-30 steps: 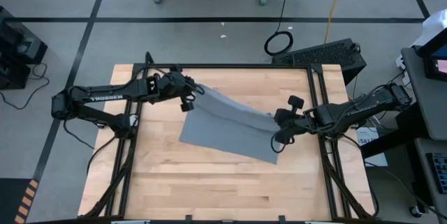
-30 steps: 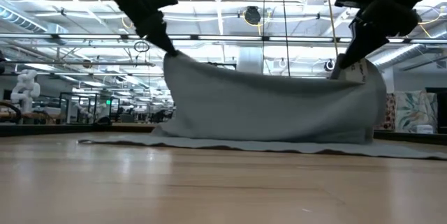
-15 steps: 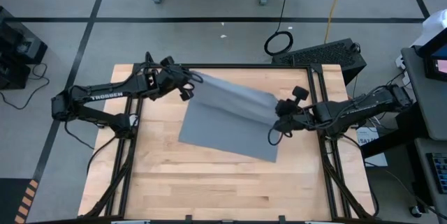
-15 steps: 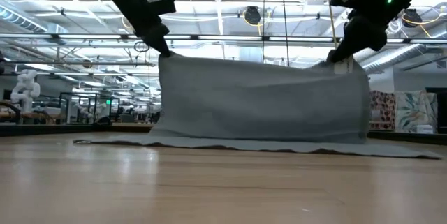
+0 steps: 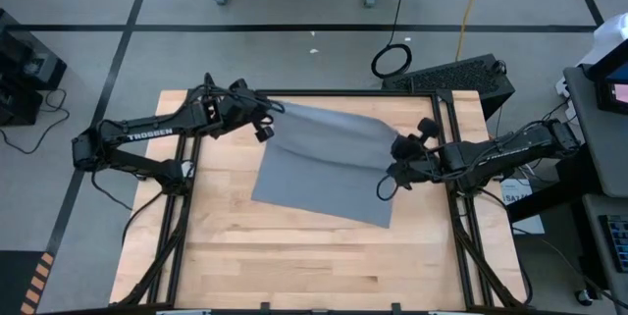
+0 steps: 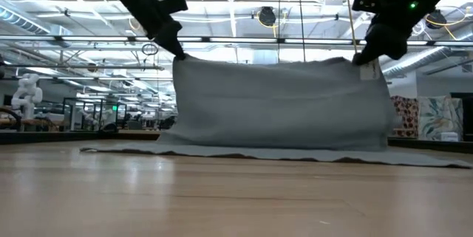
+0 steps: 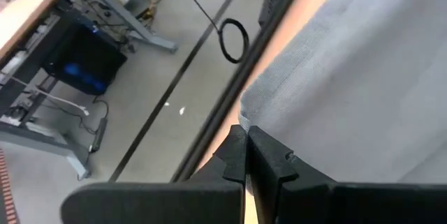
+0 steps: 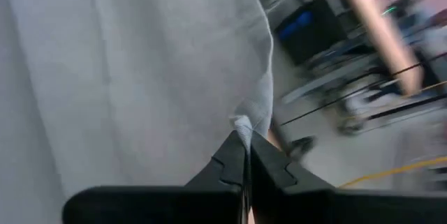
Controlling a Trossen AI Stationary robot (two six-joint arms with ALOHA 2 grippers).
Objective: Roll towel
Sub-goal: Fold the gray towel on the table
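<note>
Towel held up by two corners over the worktop

The grey-blue towel point(image 5: 329, 163) is seen flat from above; only the low view shows its far edge lifted, its near edge left on the worktop point(image 5: 294, 266). Each far corner is pinched by a closed hand: left hand point(image 5: 267, 117), right hand point(image 5: 394, 154).
</note>
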